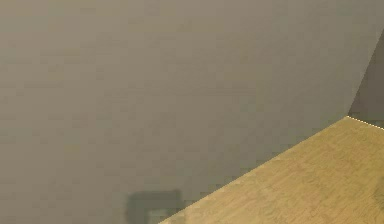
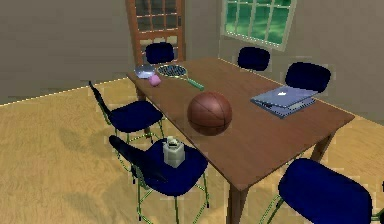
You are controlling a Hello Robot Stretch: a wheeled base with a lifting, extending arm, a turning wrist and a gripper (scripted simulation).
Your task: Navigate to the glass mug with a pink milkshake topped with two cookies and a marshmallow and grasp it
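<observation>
A small pink thing [image 2: 156, 80] stands near the far left corner of a brown wooden table [image 2: 262, 128] in the arm side view; its shape is too small to name as the mug. Beside it lie a flat dark and blue object [image 2: 147, 71] and a racket [image 2: 173, 71].
A basketball [image 2: 210, 113] and a grey laptop [image 2: 283, 98] rest on the table. Blue chairs [image 2: 132, 115] ring it; one chair seat [image 2: 172, 165] bears a small pale box [image 2: 174, 152]. A wooden door [image 2: 157, 27] and a window [image 2: 259, 20] stand behind. The forward view faces a grey wall [image 1: 170, 90] above wooden floor [image 1: 310, 180].
</observation>
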